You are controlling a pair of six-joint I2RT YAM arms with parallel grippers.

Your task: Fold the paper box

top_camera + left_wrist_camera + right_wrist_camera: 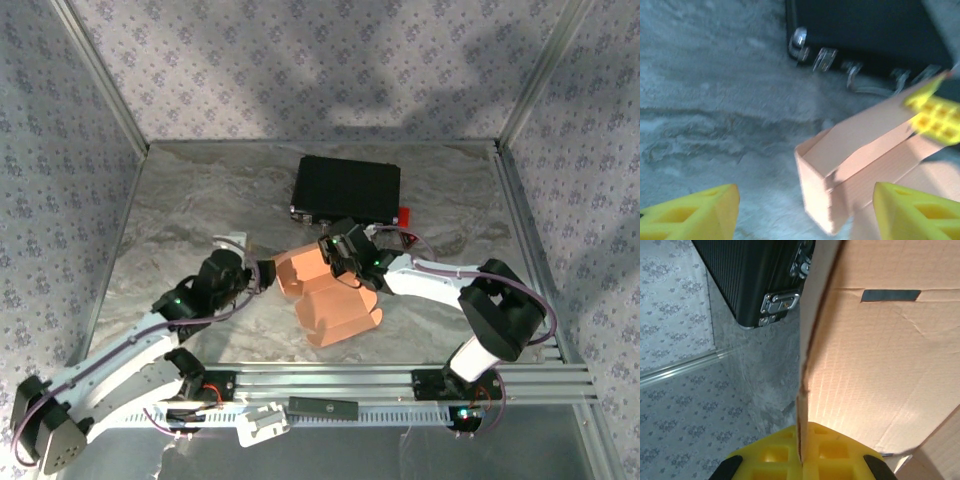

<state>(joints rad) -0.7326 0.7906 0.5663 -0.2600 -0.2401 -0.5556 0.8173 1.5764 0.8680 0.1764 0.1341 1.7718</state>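
On the table (200, 200), right gripper (802, 462) pinches a flap of the hollow paper box (335, 305); left gripper (806, 190) gapes.

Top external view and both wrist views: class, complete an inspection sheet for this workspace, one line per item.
Surface: grey marbled table top.
Job's things: paper box, salmon cardboard, partly folded, flaps raised.
Clutter: black latched case behind the box; small red item beside the case.
Grippers: left gripper, jaws open beside the box; right gripper, jaws shut on a box flap.
Cables: purple cables run along both arms.
Surroundings: patterned walls, aluminium frame.
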